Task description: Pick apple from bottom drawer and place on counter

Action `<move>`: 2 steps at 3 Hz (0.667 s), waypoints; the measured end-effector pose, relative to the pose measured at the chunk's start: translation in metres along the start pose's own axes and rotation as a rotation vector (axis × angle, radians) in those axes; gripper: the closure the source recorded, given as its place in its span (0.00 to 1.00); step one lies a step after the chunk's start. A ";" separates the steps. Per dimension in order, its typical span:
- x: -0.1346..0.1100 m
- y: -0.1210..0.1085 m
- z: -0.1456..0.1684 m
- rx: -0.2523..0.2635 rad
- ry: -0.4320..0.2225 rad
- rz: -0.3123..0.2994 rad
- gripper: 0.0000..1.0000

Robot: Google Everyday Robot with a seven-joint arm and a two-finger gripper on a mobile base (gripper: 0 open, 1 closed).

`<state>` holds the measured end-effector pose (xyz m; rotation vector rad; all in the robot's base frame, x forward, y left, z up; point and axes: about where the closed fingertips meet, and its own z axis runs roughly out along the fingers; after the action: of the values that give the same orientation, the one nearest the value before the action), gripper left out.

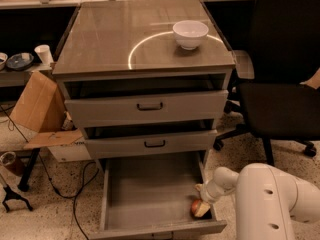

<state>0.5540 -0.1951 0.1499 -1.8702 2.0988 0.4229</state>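
Grey bottom drawer is pulled fully out at floor level, w/ the apple lying in its front right corner, close to the right side wall. Gripper is down inside that corner, right at the apple and overlapping its right side. It seems to be touching the fruit, but it's not actually closed on it yet. White arm comes in from the lower right, reaching over the drawer's right wall.

Counter above is glossy grey-brown w/ a curved ring of reflected light. A white bowl sits upright on it, near the right side, on the ring's edge. Two upper drawers are each slightly ajar, dark handles at centre front.

Black office chair stands just right of the cabinet. On the left are a tilted cardboard box and a white paper cup on a low shelf.
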 end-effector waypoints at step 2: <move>0.009 0.024 0.012 -0.001 0.027 -0.024 0.73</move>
<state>0.5293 -0.1958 0.1354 -1.9103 2.0912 0.3962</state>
